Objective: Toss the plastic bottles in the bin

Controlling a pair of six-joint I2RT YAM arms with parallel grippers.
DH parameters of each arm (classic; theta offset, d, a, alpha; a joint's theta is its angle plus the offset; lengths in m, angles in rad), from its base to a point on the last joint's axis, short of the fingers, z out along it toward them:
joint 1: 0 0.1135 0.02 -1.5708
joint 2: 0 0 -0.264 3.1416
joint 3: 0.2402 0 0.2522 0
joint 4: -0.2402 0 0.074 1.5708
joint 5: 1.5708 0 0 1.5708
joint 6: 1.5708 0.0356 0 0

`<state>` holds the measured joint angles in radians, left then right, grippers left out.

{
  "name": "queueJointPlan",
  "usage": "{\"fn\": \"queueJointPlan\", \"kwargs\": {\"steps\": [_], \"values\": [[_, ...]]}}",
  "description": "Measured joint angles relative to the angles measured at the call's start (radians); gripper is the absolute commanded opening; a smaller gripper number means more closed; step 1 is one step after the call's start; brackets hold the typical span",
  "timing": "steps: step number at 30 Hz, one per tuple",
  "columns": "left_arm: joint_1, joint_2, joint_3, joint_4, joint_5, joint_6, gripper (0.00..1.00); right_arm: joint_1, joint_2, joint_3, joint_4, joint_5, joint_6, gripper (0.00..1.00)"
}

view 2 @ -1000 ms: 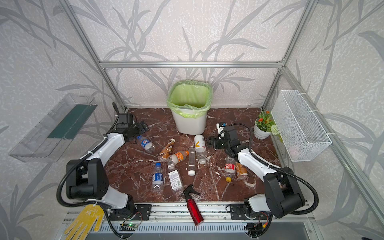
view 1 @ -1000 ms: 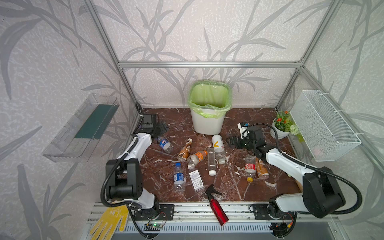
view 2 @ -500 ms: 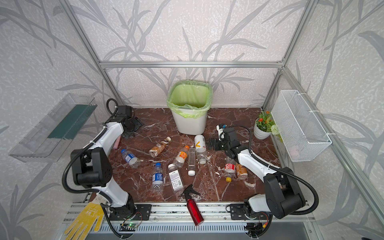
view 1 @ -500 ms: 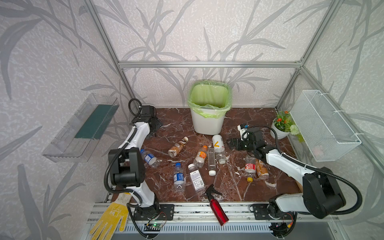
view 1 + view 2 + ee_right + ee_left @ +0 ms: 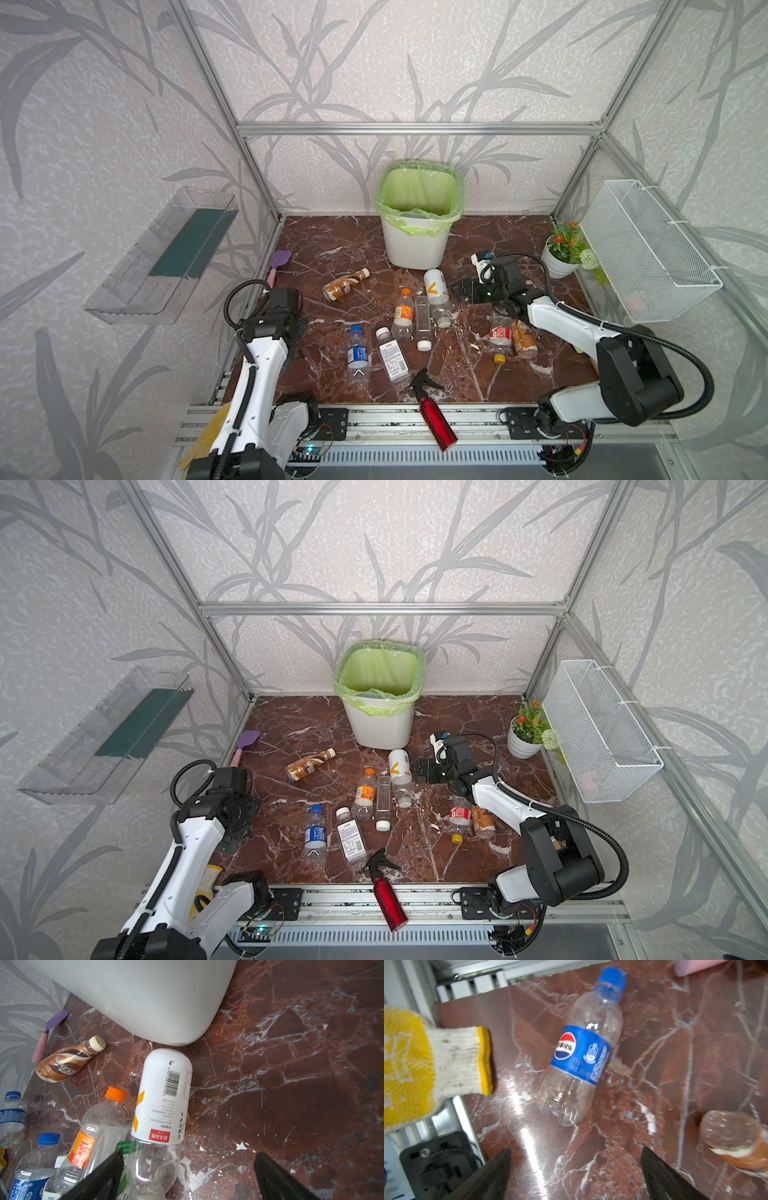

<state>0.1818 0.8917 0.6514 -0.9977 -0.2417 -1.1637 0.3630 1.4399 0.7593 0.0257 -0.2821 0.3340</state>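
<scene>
Pincers gape wide, empty: left pincer (image 5: 575, 1154) near a blue-label bottle (image 5: 581, 1053), right pincer (image 5: 189, 1156) near a white-label bottle (image 5: 164, 1095).

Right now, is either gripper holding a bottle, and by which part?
Nothing is held. The left gripper stands open short of the Pepsi bottle; the right gripper stands open at the white-labelled bottle, not closed on it.

Small clear plastic bottles (image 5: 403, 313) lie scattered on their sides before the upright, green-lined white bin (image 5: 415, 249).
</scene>
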Motion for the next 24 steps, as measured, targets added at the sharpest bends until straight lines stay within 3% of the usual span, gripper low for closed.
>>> {"fn": "queueJointPlan", "kwargs": {"steps": [5, 13, 19, 24], "values": [[0.105, 0.077, -0.126, 0.098, 0.041, 0.019, 0.92, 0.000, 0.010, 0.000, 0.007, -0.020, -0.005, 0.98], [0.133, 0.256, 0.004, 0.249, 0.037, 0.123, 0.88, 0.000, 0.010, -0.006, 0.029, -0.037, 0.008, 0.98], [0.085, 0.230, 0.056, 0.223, 0.044, 0.206, 0.89, 0.000, 0.026, -0.006, 0.042, -0.055, 0.021, 0.98], [0.074, 0.077, 0.085, 0.149, 0.013, 0.219, 0.92, 0.000, 0.056, -0.001, 0.046, -0.069, 0.022, 0.98]]}}
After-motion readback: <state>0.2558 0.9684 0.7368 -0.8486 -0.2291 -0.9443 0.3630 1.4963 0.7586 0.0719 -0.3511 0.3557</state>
